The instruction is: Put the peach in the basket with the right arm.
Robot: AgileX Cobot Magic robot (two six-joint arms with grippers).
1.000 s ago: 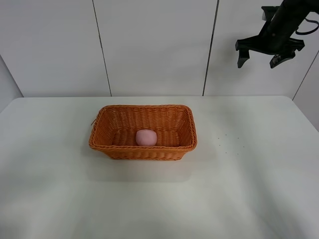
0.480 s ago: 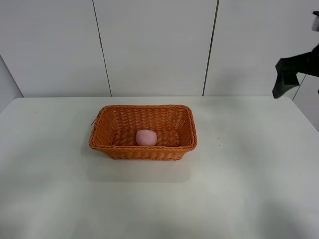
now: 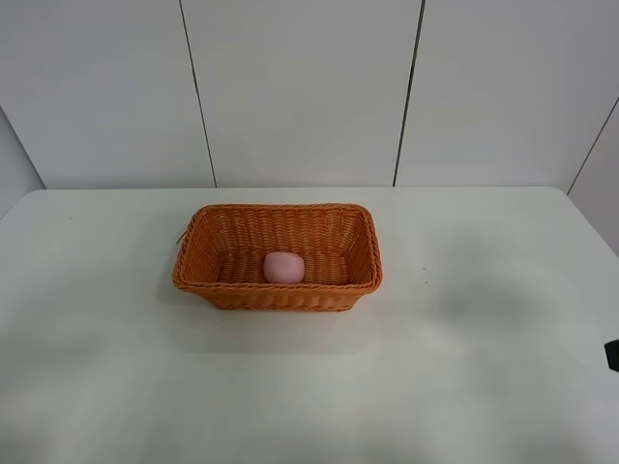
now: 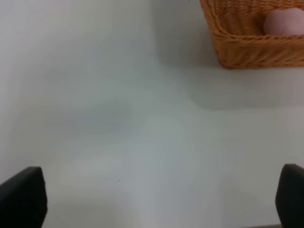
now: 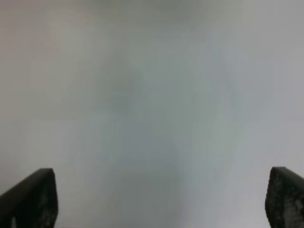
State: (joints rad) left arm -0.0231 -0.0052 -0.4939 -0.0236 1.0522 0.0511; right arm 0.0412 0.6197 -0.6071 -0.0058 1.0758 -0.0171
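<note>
The pale pink peach [image 3: 283,268] lies on the floor of the orange-brown wicker basket [image 3: 205,261] in the middle of the white table. The left wrist view shows a corner of the basket [image 4: 237,47] with the peach [image 4: 285,21] inside. My left gripper [image 4: 152,199] is open over bare table, its dark fingertips [image 4: 21,197] far apart, well away from the basket. My right gripper [image 5: 161,199] is open too, its fingertips [image 5: 33,197] wide apart over blurred bare table. Only a black sliver of the right arm [image 3: 612,355] shows at the high view's right edge.
The white table [image 3: 464,367] stretches around the basket to a panelled white wall [image 3: 290,87] at the back. Its right edge runs close to the black sliver of the arm.
The right arm has swung from high at the upper right down and out of the high view, leaving only a sliver at the right edge. Basket and peach have not moved.
</note>
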